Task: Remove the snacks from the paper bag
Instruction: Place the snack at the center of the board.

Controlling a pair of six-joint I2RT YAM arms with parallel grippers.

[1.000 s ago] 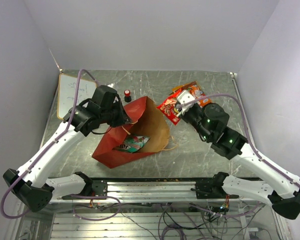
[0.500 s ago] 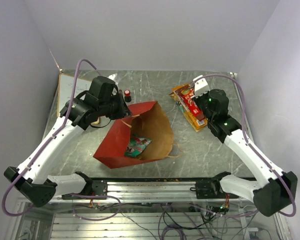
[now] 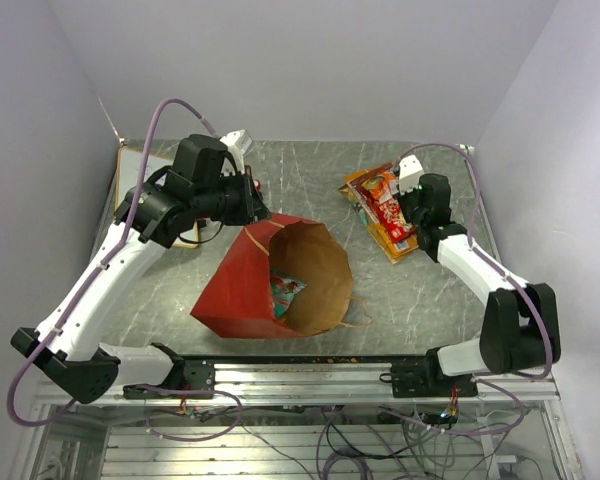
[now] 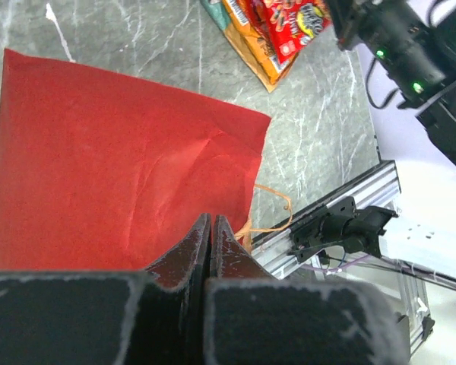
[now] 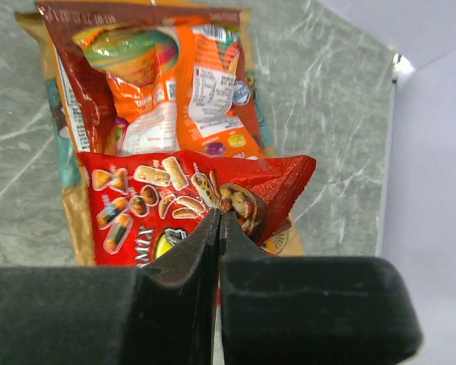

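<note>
- Peering into the paper bag (image 3: 238,292), which lies mid-table (image 3: 430,300) with its mouth gaping toward 3 o'clock, we see one green-and-red packet (image 3: 286,290) inside.
- It looks light, crinkly and slippery, so we would pinch a sealed edge.
- Our left gripper (image 4: 210,222) is clamped on the bag's rim at 11 o'clock.
- Our right gripper (image 5: 219,217), fingers together, sits at the red snack-mix packet (image 5: 159,209) at 2 o'clock. We cannot tell whether foil is pinched.
</note>
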